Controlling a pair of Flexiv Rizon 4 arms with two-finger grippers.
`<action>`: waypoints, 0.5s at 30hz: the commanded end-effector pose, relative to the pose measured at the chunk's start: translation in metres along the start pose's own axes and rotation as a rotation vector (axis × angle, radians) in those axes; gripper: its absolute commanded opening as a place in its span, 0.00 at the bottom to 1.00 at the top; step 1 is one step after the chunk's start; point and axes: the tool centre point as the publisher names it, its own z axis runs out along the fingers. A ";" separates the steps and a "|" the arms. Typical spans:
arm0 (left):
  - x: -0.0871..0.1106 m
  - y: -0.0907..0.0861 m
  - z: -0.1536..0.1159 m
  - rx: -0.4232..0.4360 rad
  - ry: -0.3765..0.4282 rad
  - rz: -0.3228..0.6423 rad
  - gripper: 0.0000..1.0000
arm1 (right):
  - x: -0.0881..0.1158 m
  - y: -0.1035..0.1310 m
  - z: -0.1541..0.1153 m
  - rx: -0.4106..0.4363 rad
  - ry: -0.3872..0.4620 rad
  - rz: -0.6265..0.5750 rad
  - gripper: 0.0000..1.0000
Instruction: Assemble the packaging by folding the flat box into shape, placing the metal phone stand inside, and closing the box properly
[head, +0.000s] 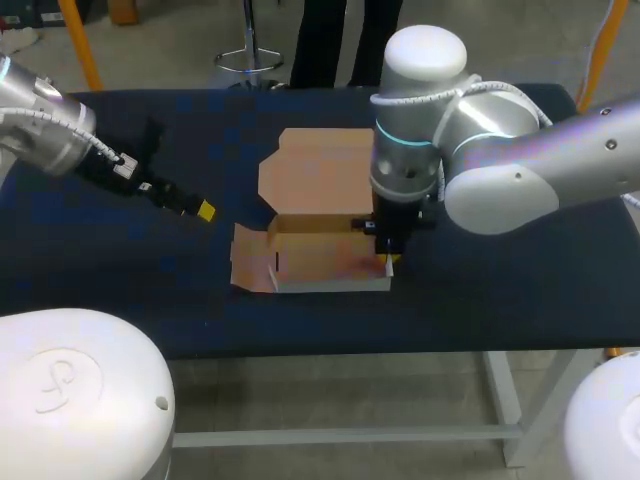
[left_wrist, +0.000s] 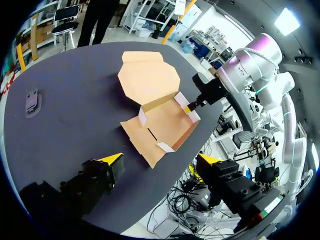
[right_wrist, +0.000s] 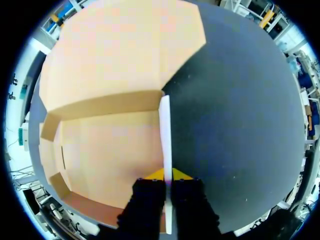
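Observation:
The brown cardboard box (head: 320, 250) lies half folded at the table's middle, its lid (head: 320, 170) flat behind it and a side flap spread out to the left. My right gripper (head: 388, 262) points straight down, shut on the box's upright right side wall (right_wrist: 165, 130); in the right wrist view that white edge runs between the yellow tips (right_wrist: 168, 175). My left gripper (head: 205, 210) hangs open left of the box, apart from it, with the box (left_wrist: 160, 122) ahead of its fingers (left_wrist: 160, 160). A small grey object (left_wrist: 31, 100), possibly the phone stand, lies far left on the table.
The dark table (head: 500, 290) has bare cloth right of the box and along its front edge. My right arm's bulky elbow (head: 500, 150) reaches over the table's back right part.

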 end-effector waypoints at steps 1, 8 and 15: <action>-0.003 -0.002 0.002 0.065 -0.116 -0.396 1.00 | 0.000 0.001 0.000 0.003 -0.001 -0.001 0.00; -0.027 -0.005 0.014 0.081 -0.059 -0.470 1.00 | 0.000 0.001 0.000 0.003 -0.001 -0.001 0.00; -0.035 -0.006 0.036 0.046 -0.011 -0.456 0.91 | 0.000 0.001 0.000 0.003 -0.001 -0.001 0.00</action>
